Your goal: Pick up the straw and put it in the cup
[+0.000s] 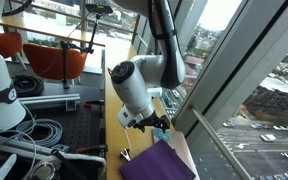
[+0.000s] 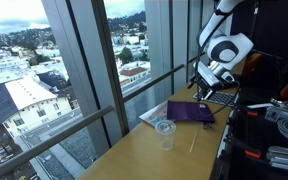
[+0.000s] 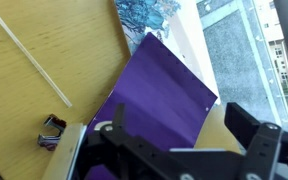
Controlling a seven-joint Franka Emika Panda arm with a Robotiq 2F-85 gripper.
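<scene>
The straw [image 3: 36,65] is a thin white stick lying flat on the wooden table, at the left of the wrist view. The cup [image 2: 165,133] is a clear plastic cup standing upright on the table in an exterior view; it does not show in the wrist view. My gripper [image 3: 184,135] is open and empty, hovering above a purple notebook [image 3: 159,90], to the right of the straw and apart from it. The gripper also shows in both exterior views [image 1: 149,120] [image 2: 204,85], well away from the cup.
The purple notebook [image 2: 191,111] lies on the wooden table [image 2: 134,155] by the window. A flat sheet with a blue flower print [image 3: 144,12] lies beyond it. A small binder clip [image 3: 52,132] sits near the straw's end. Cables and equipment [image 1: 34,135] crowd the table's inner side.
</scene>
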